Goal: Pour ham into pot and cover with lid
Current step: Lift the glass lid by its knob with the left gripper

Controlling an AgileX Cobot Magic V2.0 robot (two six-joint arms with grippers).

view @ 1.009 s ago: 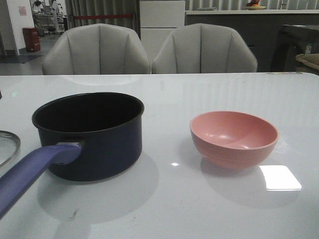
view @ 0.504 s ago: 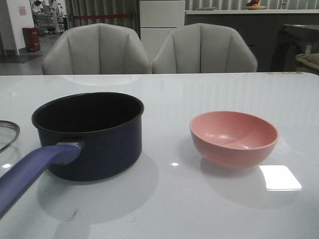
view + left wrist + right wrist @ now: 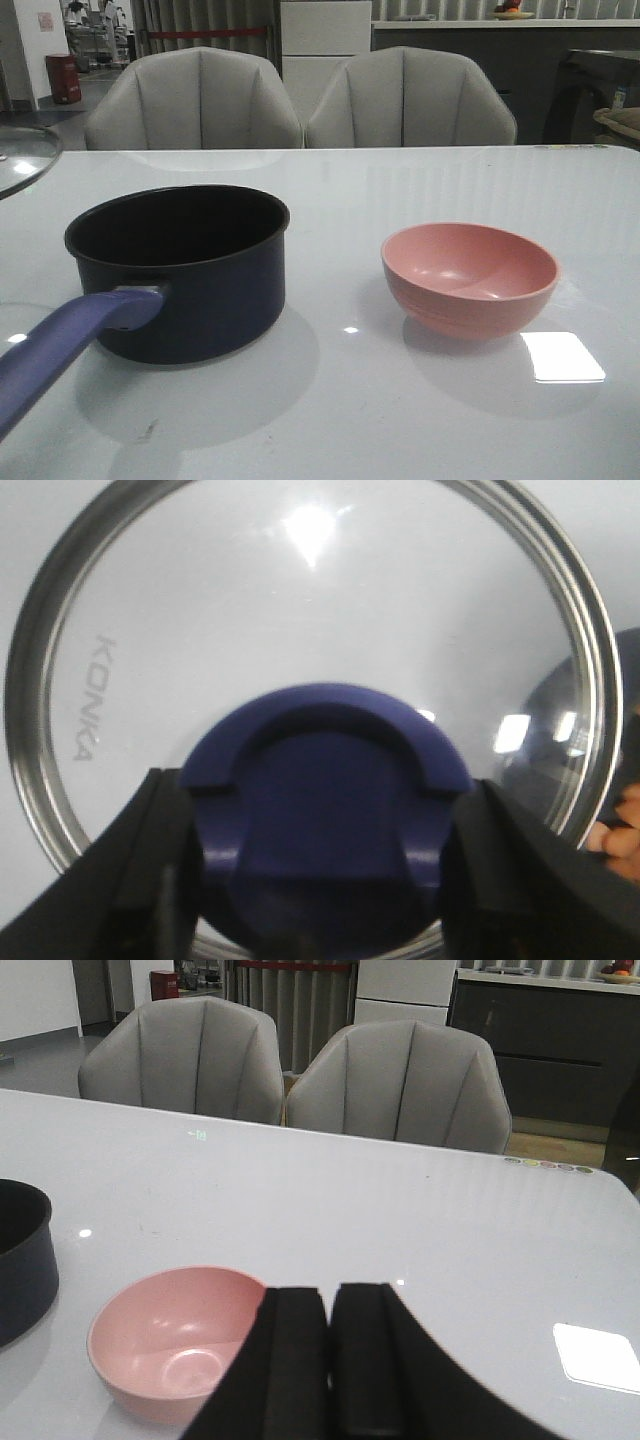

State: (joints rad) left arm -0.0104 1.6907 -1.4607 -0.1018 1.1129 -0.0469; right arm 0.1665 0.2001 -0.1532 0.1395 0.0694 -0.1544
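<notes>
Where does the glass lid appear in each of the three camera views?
Front view: only an edge of the glass lid shows at the far left border, lifted above the table.
Left wrist view: the lid fills the picture, its blue knob between the left gripper's fingers.
Right wrist view: not in it.
Shared landmark: the navy pot, whose side also shows in the right wrist view.

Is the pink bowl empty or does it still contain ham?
Empty: the pink bowl shows only its bare inside in front and right wrist views.
</notes>
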